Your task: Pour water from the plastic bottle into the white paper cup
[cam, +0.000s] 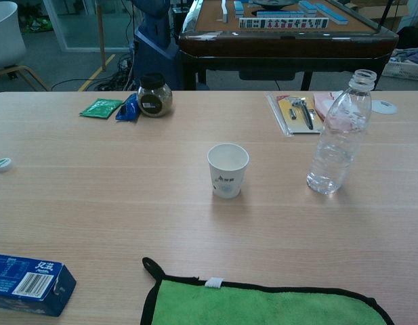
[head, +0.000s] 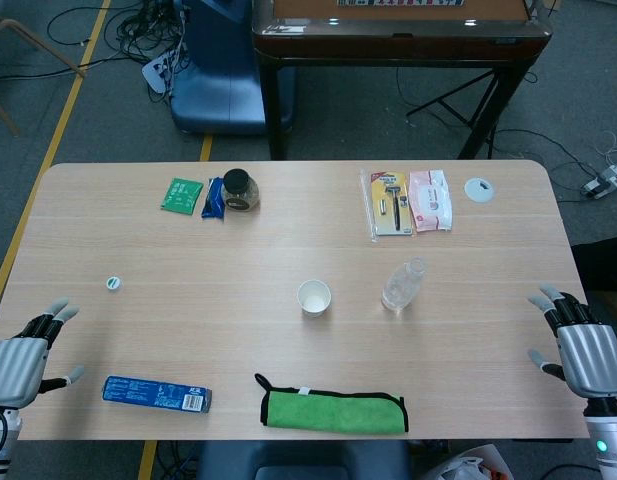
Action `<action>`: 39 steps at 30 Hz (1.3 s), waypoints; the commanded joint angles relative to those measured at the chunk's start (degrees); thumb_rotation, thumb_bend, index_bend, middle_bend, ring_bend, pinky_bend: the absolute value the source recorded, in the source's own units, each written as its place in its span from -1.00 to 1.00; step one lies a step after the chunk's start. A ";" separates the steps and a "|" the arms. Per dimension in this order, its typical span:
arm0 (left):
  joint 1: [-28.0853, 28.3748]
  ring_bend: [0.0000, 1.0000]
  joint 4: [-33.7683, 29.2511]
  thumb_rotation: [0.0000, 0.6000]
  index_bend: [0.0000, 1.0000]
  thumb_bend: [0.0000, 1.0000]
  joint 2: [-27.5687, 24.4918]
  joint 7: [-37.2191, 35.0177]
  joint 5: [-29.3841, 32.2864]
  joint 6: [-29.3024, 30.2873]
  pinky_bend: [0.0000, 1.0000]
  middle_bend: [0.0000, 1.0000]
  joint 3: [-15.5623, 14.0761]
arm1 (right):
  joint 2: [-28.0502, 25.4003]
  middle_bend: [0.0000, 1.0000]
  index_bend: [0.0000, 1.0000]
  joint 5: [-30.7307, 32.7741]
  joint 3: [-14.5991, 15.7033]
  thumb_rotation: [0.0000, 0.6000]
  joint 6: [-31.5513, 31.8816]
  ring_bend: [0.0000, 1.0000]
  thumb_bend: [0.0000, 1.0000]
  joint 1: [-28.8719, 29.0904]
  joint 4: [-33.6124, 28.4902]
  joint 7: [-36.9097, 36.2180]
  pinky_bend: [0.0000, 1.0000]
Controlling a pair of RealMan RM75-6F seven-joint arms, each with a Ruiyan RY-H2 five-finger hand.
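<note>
Nearest you, along the front edge of the pale wood-grain table [head: 288,230], lies a green cloth [head: 334,410] with black trim and a small white tag, soft and flat, its loop pointing left; just to its left sits a blue box [head: 156,394] with white lettering you cannot read at this size and a barcode panel on its end. Your left hand [head: 28,350] is held in the air near the table's left front corner and your right hand [head: 578,340] near the right front corner, both with fingers spread apart and nothing held; neither shows in the chest view. Between them you have a broad stretch of bare tabletop. Further in, near the middle, stands the white paper cup [cam: 227,170], upright and open-topped, with a small dark printed logo on its side, too small to read. Just to its right, apart from it, stands the plastic bottle [cam: 339,135], clear, ribbed, uncapped, with a little water in the bottom. Off to the left, well apart, a small white-and-green cap [head: 113,283] lies on the wood. At the far side you see a green sachet [head: 181,195], a blue packet [head: 213,197] and a round glass jar [head: 239,190] with a black lid and a dark label, grouped together on the left; on the right lie a packaged razor [head: 390,202] on a yellow card, a pink-printed packet [head: 430,200] and a white disc [head: 478,188] near the back edge. Beyond the table stands a dark-framed mahjong table [cam: 290,30] with tiles on top.
</note>
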State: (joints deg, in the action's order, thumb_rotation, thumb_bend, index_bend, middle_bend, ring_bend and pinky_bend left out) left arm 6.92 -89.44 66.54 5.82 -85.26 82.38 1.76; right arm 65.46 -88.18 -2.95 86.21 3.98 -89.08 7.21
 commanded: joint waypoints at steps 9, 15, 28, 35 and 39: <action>0.36 -0.55 0.02 1.00 -0.61 -0.78 0.11 -0.43 0.03 -0.64 0.12 -0.73 -0.08 | 0.99 -0.69 -0.53 0.65 -0.79 1.00 0.77 -0.68 -1.00 -0.10 1.16 -2.99 -0.39; 0.36 -0.55 -0.31 1.00 -0.61 -0.78 -0.07 -1.17 -0.17 -0.43 0.12 -0.73 -0.06 | 2.15 -0.69 -0.53 2.26 -1.94 1.00 -0.87 -0.68 -1.00 0.94 2.83 -7.42 -0.39; 0.50 -0.55 0.04 1.00 -0.61 -0.78 -0.06 -1.39 0.42 -1.01 0.12 -0.71 -0.08 | 7.78 -0.66 -0.53 6.03 -6.06 1.00 -10.70 -0.68 -1.00 8.77 10.76 -14.65 -0.39; 0.24 -0.55 -0.24 1.00 -0.61 -0.78 -0.27 -1.26 0.62 -0.75 0.12 -0.71 -0.15 | 11.57 -0.65 -0.53 5.65 -6.90 1.00 -14.68 -0.68 -1.00 13.07 14.53 -18.83 -0.39; 0.09 -0.55 -0.57 1.00 -0.60 -0.78 -0.50 -1.17 0.79 -0.71 0.12 -0.71 -0.21 | 14.20 -0.63 -0.53 5.55 -7.04 1.00 -16.88 -0.68 -1.00 15.41 17.37 -20.82 -0.39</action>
State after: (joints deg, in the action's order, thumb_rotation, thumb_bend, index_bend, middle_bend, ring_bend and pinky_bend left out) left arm 7.02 -90.00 66.05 4.64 -84.47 81.67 1.56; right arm 78.74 -82.57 -9.90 70.19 18.57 -72.67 -12.77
